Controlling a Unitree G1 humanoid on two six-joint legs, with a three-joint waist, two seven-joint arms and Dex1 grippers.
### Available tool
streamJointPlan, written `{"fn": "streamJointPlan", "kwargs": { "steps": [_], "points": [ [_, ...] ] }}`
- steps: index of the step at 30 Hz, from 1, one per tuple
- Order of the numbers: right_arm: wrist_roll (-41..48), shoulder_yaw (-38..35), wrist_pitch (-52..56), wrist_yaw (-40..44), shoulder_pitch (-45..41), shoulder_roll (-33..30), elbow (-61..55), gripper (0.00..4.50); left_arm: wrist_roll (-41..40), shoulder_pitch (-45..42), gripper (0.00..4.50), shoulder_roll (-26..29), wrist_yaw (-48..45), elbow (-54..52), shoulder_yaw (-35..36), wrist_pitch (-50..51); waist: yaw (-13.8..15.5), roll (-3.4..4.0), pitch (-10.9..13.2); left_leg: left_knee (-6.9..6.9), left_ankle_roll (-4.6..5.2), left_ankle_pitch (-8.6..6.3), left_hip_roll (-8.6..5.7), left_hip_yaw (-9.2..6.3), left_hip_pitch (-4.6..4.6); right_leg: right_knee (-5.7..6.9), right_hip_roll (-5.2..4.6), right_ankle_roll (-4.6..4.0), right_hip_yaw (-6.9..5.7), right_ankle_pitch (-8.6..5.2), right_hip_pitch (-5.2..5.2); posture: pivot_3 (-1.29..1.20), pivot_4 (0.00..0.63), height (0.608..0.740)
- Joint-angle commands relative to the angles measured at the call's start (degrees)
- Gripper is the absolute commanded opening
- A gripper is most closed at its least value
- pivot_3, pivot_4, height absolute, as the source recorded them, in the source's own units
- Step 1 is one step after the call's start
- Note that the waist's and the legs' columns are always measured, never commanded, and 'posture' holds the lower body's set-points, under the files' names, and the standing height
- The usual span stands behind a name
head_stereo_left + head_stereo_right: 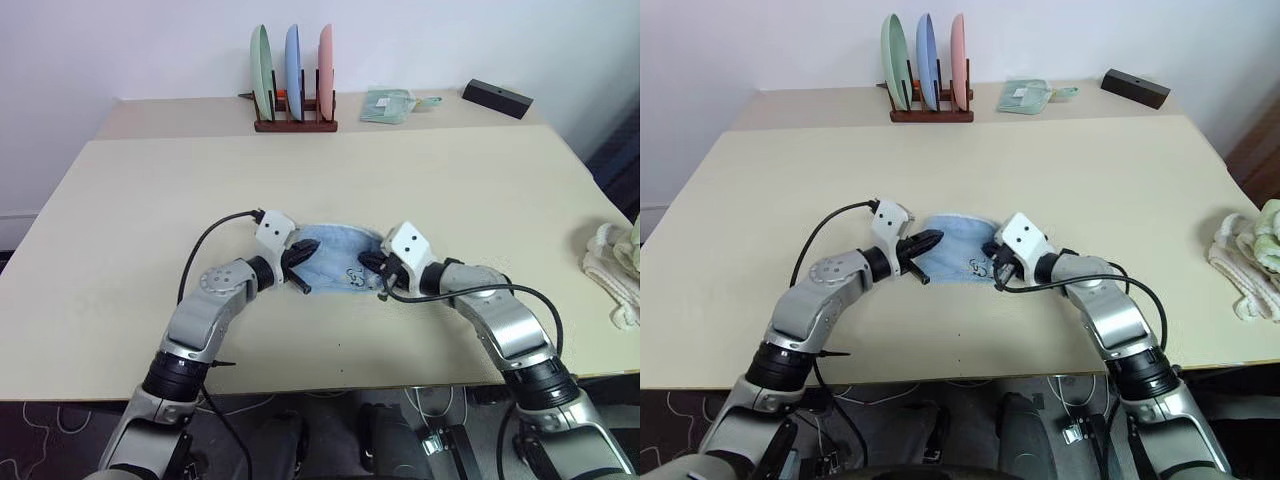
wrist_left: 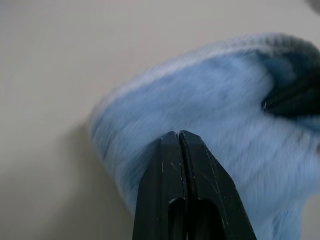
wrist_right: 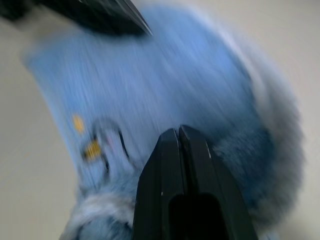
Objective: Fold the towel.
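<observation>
While no readable brand or lettering appears anywhere, a small dark-outlined embroidered motif with yellow spots marks the towel (image 1: 958, 250), a light blue terry cloth lying bunched near the front of the cream bench (image 1: 970, 170). Both arms bend inward at the elbow over the bench's near edge and meet at the cloth from opposite sides. The left end effector (image 1: 928, 241) reaches in at the towel's left end, its two black fingers pressed together, tips over the blue pile. The right end effector (image 1: 991, 251) comes in at the towel's right end beside the motif, fingers likewise pressed together; whether either pair has cloth pinched between them cannot be told. Along the bench's far edge stand a wooden rack (image 1: 295, 124) with green, blue and pink plates, a small pale green dustpan and brush and a black box (image 1: 497, 98). Cream-and-green bundled towels (image 1: 1248, 262) sit at the right edge.
</observation>
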Motion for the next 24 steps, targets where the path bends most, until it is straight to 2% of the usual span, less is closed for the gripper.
{"fn": "streamJointPlan", "kwargs": {
  "steps": [1, 13, 17, 20, 23, 24],
  "points": [
    [-0.4, -2.6, -1.8, -0.7, -0.2, -0.5, 1.1, 0.02, 0.4, 0.3, 0.0, -0.3, -0.6, -0.4, 1.2, -2.0, 0.0, 0.0, 0.0, 0.0, 0.0, 0.0, 0.0, 0.0, 0.0, 0.0, 0.0, 0.0, 0.0, 0.0, 0.0, 0.0, 0.15, 0.74],
    [-1.2, -1.6, -6.0, -0.4, 1.7, 2.6, 6.4, 0.02, 1.2, 2.4, 0.0, -2.6, -2.0, 5.9, 1.5, -6.1, 0.0, 0.02, 0.0, 0.0, 0.0, 0.0, 0.01, 0.01, 0.05, 0.01, 0.0, 0.0, 0.0, 0.0, 0.04, 0.0, 0.15, 0.74],
    [0.5, -4.6, -7.9, 0.4, 1.7, 1.6, 4.7, 0.02, -0.5, 3.9, 0.0, -3.2, -1.6, 3.5, 4.2, -6.9, 0.0, 0.01, 0.0, 0.0, 0.0, 0.0, 0.01, 0.01, 0.06, 0.01, 0.0, 0.0, 0.0, 0.0, 0.04, 0.0, 0.15, 0.74],
    [6.4, -9.3, -4.6, 3.0, 0.4, 0.9, 1.8, 0.02, -4.0, 4.2, 0.0, -4.4, -0.8, -0.1, 8.5, -7.0, 0.0, 0.01, 0.0, 0.0, 0.0, 0.0, 0.01, 0.01, 0.02, 0.01, -0.01, 0.0, 0.0, 0.0, 0.02, 0.0, 0.15, 0.74],
    [16.1, -15.2, 5.3, 6.4, -1.1, -1.8, -2.2, 0.83, -5.8, 4.2, 0.0, -2.5, -0.8, -4.9, 12.5, -7.2, 0.0, 0.0, 0.0, 0.01, 0.02, -0.01, 0.01, -0.01, 0.0, 0.01, -0.02, 0.0, 0.0, 0.0, 0.02, 0.0, 0.15, 0.74],
    [20.6, -17.8, 10.7, 6.7, -1.7, -2.5, -3.0, 1.28, -5.8, 4.5, 0.0, -0.6, -1.5, -6.4, 13.9, -7.3, 0.0, 0.01, 0.0, 0.01, 0.03, -0.02, 0.01, -0.01, 0.0, 0.0, -0.02, 0.0, 0.0, 0.0, 0.02, 0.0, 0.15, 0.74]
  ]
}}
